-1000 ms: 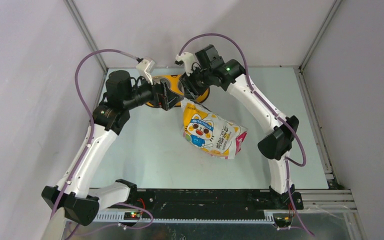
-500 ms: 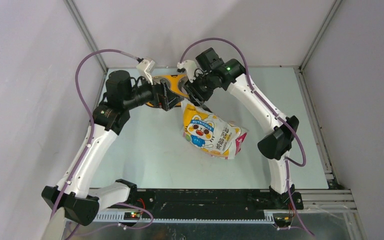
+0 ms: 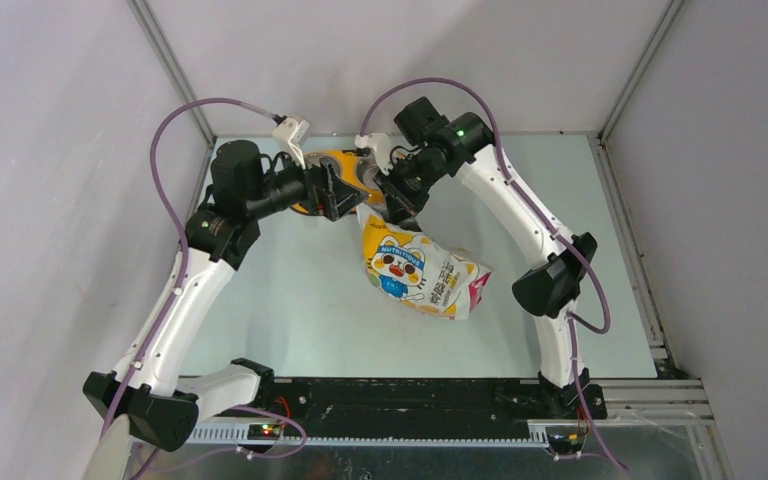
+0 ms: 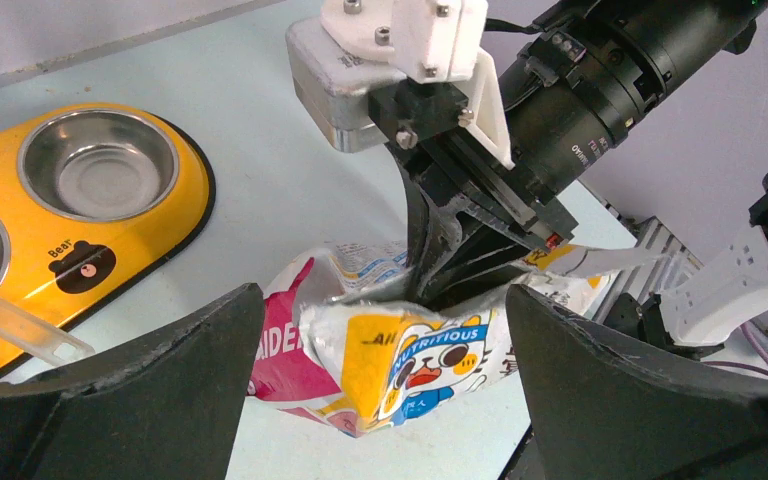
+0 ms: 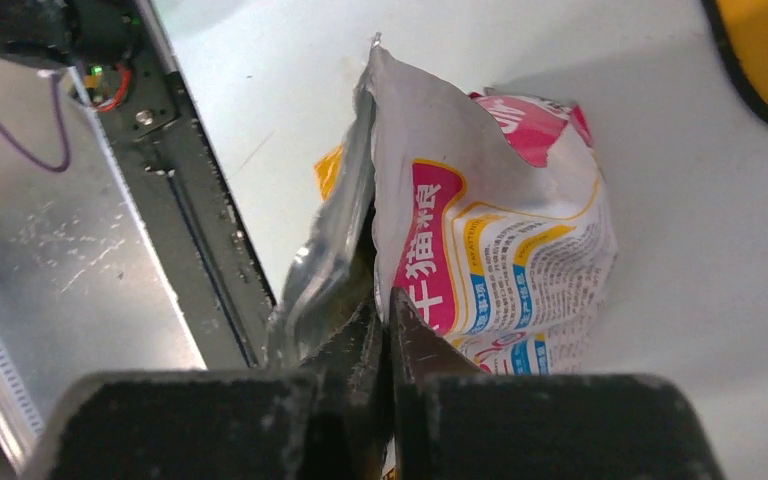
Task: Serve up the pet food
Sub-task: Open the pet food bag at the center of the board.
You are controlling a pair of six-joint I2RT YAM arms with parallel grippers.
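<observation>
Top view: bag (image 3: pixel 422 277) is seen mid-table (image 3: pixel 290 300), its upper edge pinched by the right gripper (image 3: pixel 397 215). The left gripper (image 3: pixel 345 205) is placed just beside that edge. Pet food itself cannot be made out in any view; only the bag is shown.

Left wrist only: left fingers (image 4: pixel 160 390) are spread wide, nothing held, bag framed between them. Feeder (image 4: pixel 165 215) is seen left of the bag, a scoop (image 4: pixel 15 325) resting in it.

Right wrist only: fingers clamped tight on the bag's edge; a black rail (image 5: pixel 175 190) is seen beyond.

The feeder is mostly blocked by both wrists in the top view.

Read: "NUTRITIOUS" on bag, "Bear" on feeder, Chinese characters on pink panel.
</observation>
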